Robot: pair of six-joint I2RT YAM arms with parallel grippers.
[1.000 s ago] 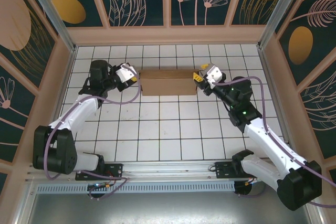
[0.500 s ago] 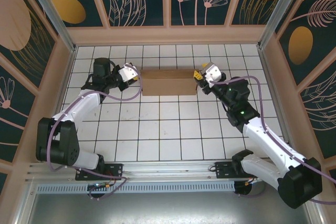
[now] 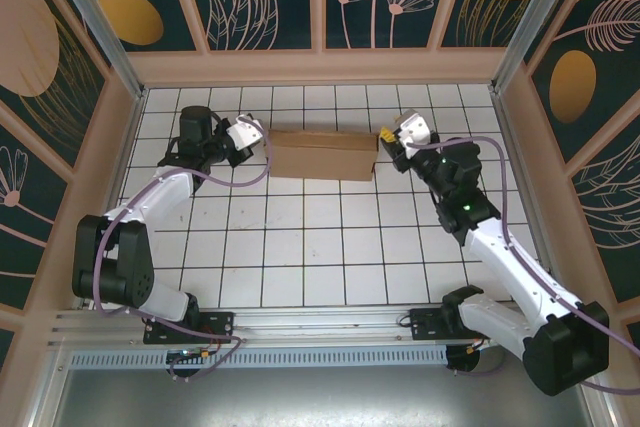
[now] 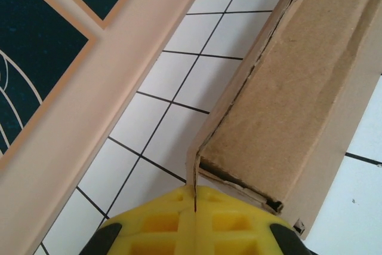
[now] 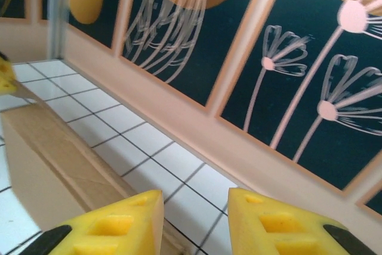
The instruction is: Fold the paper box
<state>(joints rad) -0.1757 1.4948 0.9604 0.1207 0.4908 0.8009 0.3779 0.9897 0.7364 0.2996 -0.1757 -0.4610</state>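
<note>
The paper box (image 3: 322,155) is a long brown cardboard shape lying across the far part of the tiled table. In the left wrist view its near end (image 4: 298,88) has a thin upright flap (image 4: 194,168) at the corner. My left gripper (image 3: 260,142) sits at the box's left end, and its yellow fingers (image 4: 239,219) are shut on that flap's edge. My right gripper (image 3: 384,136) hovers at the box's right end. It stands open, and between its yellow fingers (image 5: 119,219) I see bare tile. The box (image 5: 54,153) lies to the left of the right gripper's jaws.
A low wooden wall (image 3: 320,67) runs close behind the box, with patterned panels above it. Side walls (image 3: 125,137) close in the table left and right. White tiles (image 3: 320,247) stretch between the box and the arm bases.
The left gripper's jaws have closed onto the flap at the box's left end. The left arm's elbow has drawn in. The right gripper has shifted slightly right and back.
</note>
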